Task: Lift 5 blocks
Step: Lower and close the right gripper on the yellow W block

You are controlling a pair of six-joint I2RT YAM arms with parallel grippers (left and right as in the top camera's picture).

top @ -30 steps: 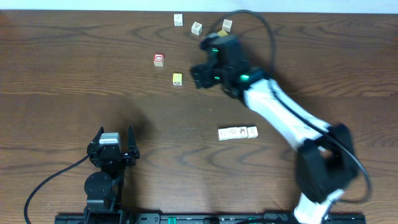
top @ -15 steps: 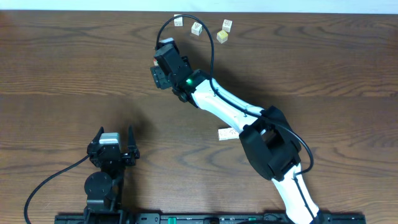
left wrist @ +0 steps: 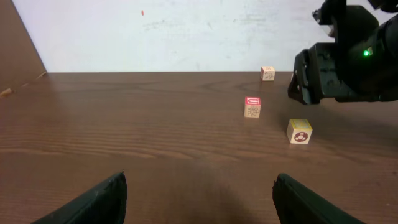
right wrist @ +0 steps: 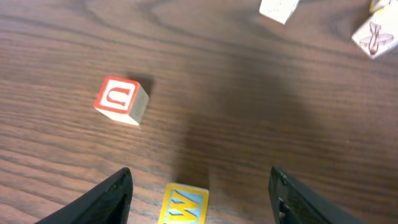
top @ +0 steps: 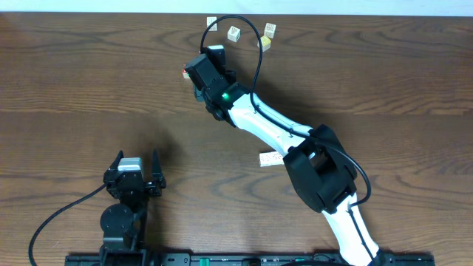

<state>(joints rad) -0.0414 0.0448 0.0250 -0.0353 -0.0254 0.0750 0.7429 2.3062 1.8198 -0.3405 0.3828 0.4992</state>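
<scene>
Right gripper (right wrist: pixel 202 196) hovering low, jaws apart, above yellow block (right wrist: pixel 185 206), still too high for a squeeze to pinch it; nothing gripped yet. Red cube (right wrist: pixel 121 99) sitting just beside, outside the fingers. Left gripper (left wrist: pixel 199 199) idling wide apart, well clear.

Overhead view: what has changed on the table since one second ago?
The right gripper swung left, from near the far blocks to the yellow block, which now lies below its open jaws; the red cube sits just beyond. It has taken hold of nothing. The left gripper stayed open and parked, and no block visibly moved.
</scene>
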